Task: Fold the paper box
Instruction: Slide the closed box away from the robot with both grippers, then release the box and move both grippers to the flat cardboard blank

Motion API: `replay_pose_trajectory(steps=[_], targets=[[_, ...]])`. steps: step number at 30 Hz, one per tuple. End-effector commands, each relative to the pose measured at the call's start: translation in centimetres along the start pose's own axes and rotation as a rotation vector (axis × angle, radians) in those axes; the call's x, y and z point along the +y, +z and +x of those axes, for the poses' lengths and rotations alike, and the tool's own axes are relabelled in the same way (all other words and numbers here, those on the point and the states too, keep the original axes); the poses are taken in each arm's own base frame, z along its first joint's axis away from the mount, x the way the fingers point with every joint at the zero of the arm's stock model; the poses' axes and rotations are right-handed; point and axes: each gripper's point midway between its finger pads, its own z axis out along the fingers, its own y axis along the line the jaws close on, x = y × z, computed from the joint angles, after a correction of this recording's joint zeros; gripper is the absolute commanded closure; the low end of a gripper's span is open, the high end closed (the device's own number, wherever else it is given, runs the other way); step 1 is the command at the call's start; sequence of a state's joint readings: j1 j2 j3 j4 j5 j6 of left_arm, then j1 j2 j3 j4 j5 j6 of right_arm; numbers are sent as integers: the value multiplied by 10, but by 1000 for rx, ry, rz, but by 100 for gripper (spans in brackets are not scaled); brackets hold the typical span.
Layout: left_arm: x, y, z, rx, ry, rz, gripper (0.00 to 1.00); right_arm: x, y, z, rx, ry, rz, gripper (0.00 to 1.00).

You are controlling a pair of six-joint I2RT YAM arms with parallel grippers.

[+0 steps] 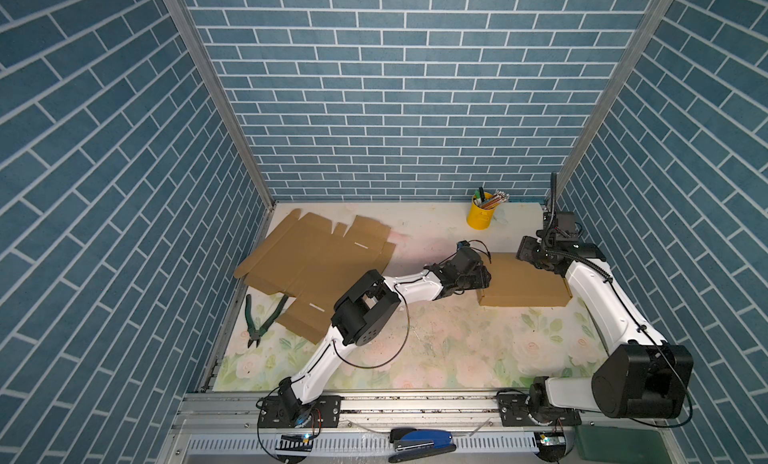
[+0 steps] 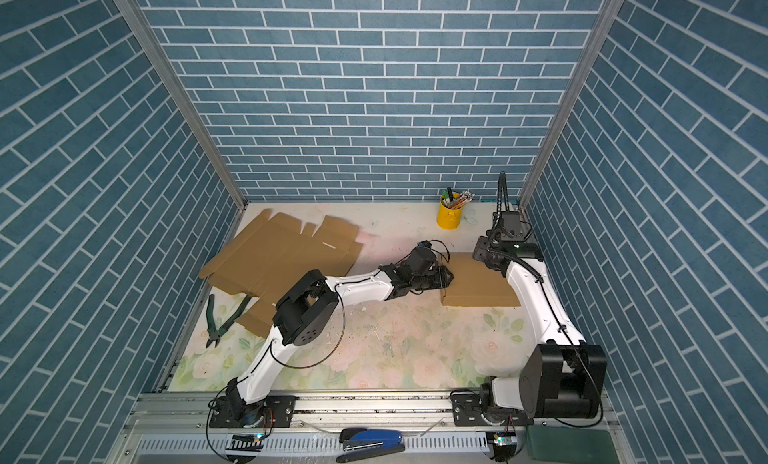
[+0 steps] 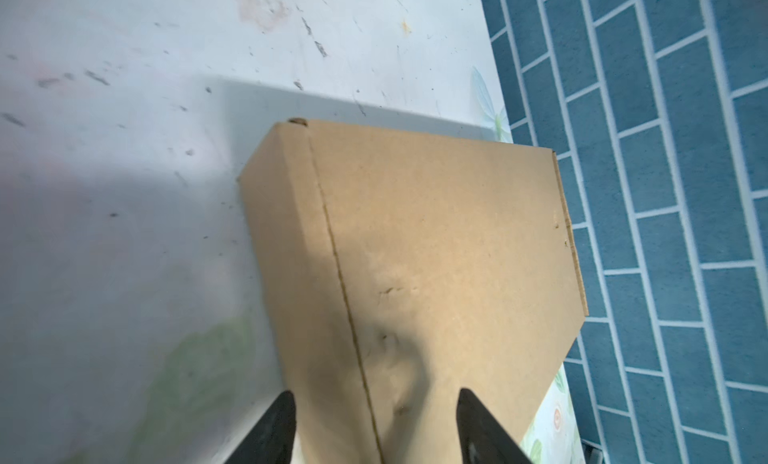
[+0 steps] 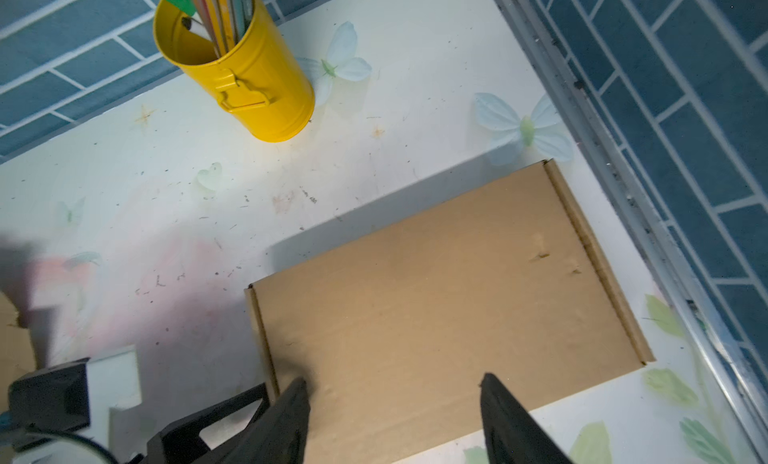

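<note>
The folded brown paper box [image 1: 519, 285] [image 2: 473, 289] lies shut on the table at the right, close to the side wall. My left gripper [image 1: 485, 277] [image 2: 449, 277] is at the box's left end. In the left wrist view the left gripper [image 3: 374, 395] is open, one finger beside the box's side wall and one over the lid of the box [image 3: 436, 233]. My right gripper [image 1: 524, 256] [image 2: 480, 254] hangs over the far right part of the box. In the right wrist view the right gripper [image 4: 392, 383] is open above the box lid [image 4: 436, 295], holding nothing.
A flat unfolded cardboard blank [image 1: 307, 254] [image 2: 274, 254] lies at the back left, with green pliers [image 1: 262, 320] [image 2: 222, 320] by its front edge. A yellow cup of pens [image 1: 480, 216] [image 4: 245, 79] stands at the back. A blue stapler [image 1: 422, 439] rests on the front rail.
</note>
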State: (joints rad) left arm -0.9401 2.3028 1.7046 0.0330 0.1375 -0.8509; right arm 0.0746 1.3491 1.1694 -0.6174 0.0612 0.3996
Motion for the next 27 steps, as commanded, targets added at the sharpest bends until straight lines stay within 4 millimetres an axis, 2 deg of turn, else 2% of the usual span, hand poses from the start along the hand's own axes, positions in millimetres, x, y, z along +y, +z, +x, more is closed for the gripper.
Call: replay_pose_trajectory(steps=[1,3,5,8,11,12,13,15,18,20,24,27], targets=[[12,-57,-34,-47,133,-81,33,27,-2,13,43,11,-86,37],[33,-92,-44,-68,162,-138,31,46,-3,13,34,7,-123,38],[63,-128,-49,-85,172,-214,28,70,-2,18,36,-5,-158,38],[114,-192,-55,-128,205,-374,24,114,5,32,47,-18,-214,40],[159,-259,-63,-202,224,-515,16,158,14,53,49,18,-275,41],[174,-281,-66,-237,210,-552,11,175,17,63,50,31,-309,42],[189,-303,-70,-279,171,-589,1,191,21,74,63,49,-326,43],[212,-337,-71,-334,76,-610,0,218,30,96,100,67,-351,45],[230,-355,-75,-370,-14,-481,0,259,44,127,160,98,-401,46],[247,-361,-73,-369,-72,-495,5,283,50,144,185,106,-435,46],[277,-356,-63,-338,-130,-598,16,326,62,172,244,131,-479,46],[298,-347,-59,-329,-170,-650,23,350,73,188,286,182,-502,47]])
